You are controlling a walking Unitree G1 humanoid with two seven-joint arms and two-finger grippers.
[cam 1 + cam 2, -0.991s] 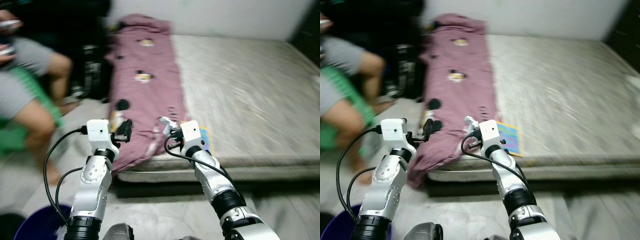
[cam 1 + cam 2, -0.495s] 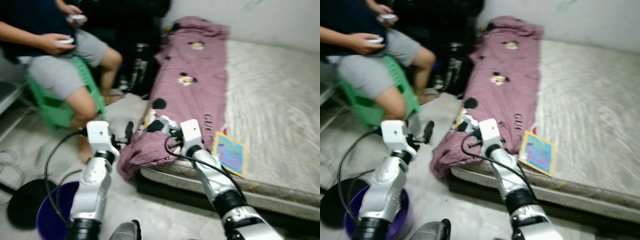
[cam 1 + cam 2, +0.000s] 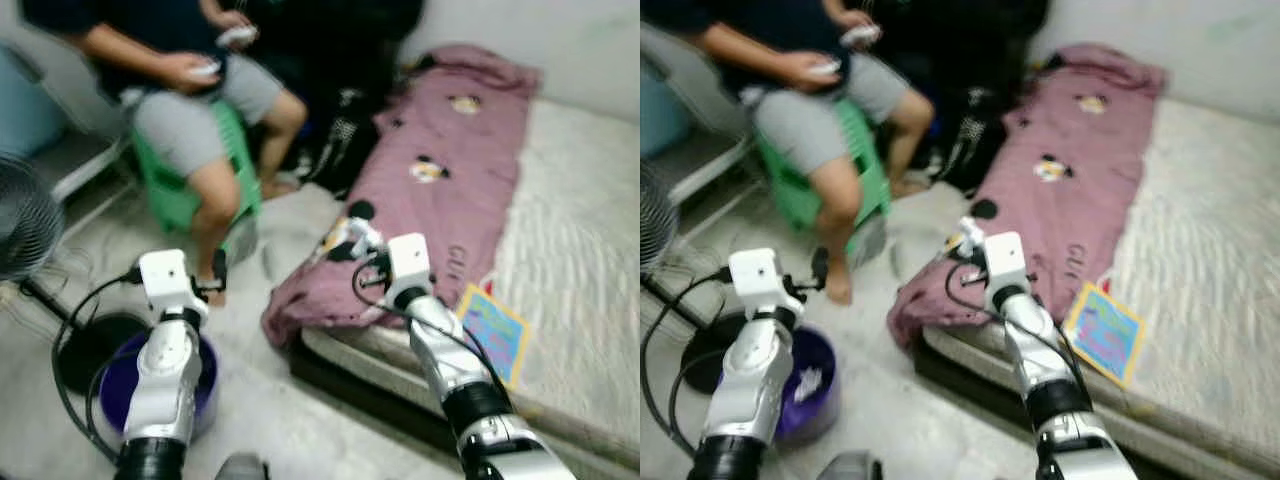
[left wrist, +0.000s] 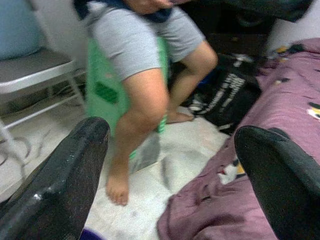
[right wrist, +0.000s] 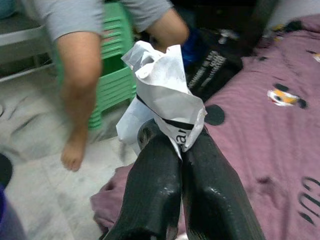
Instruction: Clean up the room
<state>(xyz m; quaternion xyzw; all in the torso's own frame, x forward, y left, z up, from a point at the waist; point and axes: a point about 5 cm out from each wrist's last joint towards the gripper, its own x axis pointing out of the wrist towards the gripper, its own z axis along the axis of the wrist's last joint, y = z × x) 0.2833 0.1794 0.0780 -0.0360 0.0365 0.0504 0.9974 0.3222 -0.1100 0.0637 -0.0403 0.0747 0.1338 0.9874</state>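
Note:
My right gripper [image 3: 352,240] is shut on a crumpled white paper [image 5: 162,90], held over the hanging edge of the maroon blanket [image 3: 430,190] at the bed's corner. In the right wrist view the two black fingers [image 5: 155,185] press together under the paper. My left gripper [image 3: 218,270] is open with nothing between its fingers [image 4: 65,170], raised above a blue bucket [image 3: 115,390] on the floor at the left. The bucket [image 3: 805,385] has a bit of white inside.
A person [image 3: 190,90] sits on a green stool [image 3: 195,195] straight ahead, bare feet on the floor. A colourful booklet [image 3: 490,330] lies on the mattress [image 3: 580,300] edge. A fan [image 3: 25,215] on a black base [image 3: 85,345] stands left. A black bag [image 3: 340,150] leans by the bed.
The camera has swung left, bringing the person, fan and bucket into view. My right gripper still grips the paper; both arms have shifted and turned.

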